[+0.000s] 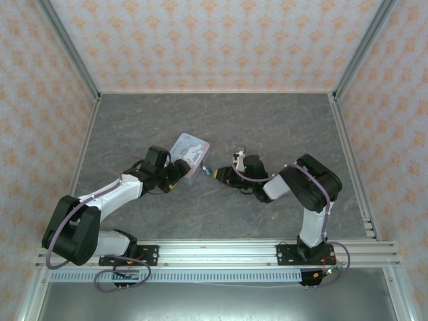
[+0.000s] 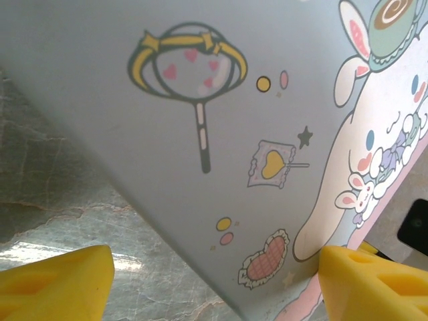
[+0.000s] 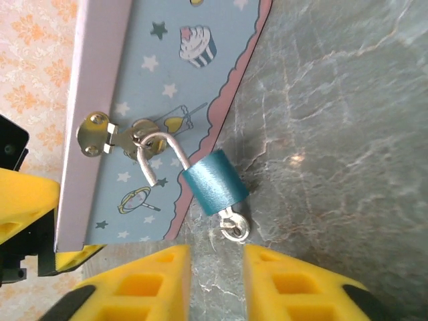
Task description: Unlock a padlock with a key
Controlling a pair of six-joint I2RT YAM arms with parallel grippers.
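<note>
A small teal padlock (image 3: 214,182) hangs by its silver shackle from the hasp (image 3: 100,134) of a pastel blue-and-pink cartoon tin (image 3: 167,73). One shackle end stands free of the lock body. A silver key (image 3: 234,226) sticks out of the padlock's bottom. My right gripper (image 3: 217,281) is open just short of the key, with nothing between its yellow fingers. In the top view the padlock (image 1: 208,171) lies between the tin (image 1: 189,152) and the right gripper (image 1: 221,175). My left gripper (image 2: 214,287) is open wide around the tin's (image 2: 200,100) near corner; its right finger (image 2: 368,281) touches the tin, the left one stands apart.
The grey marble-pattern tabletop (image 1: 267,127) stretches behind and to both sides of the arms. Patterned walls (image 1: 214,40) with metal frame posts close it in. An aluminium rail (image 1: 221,251) runs along the near edge.
</note>
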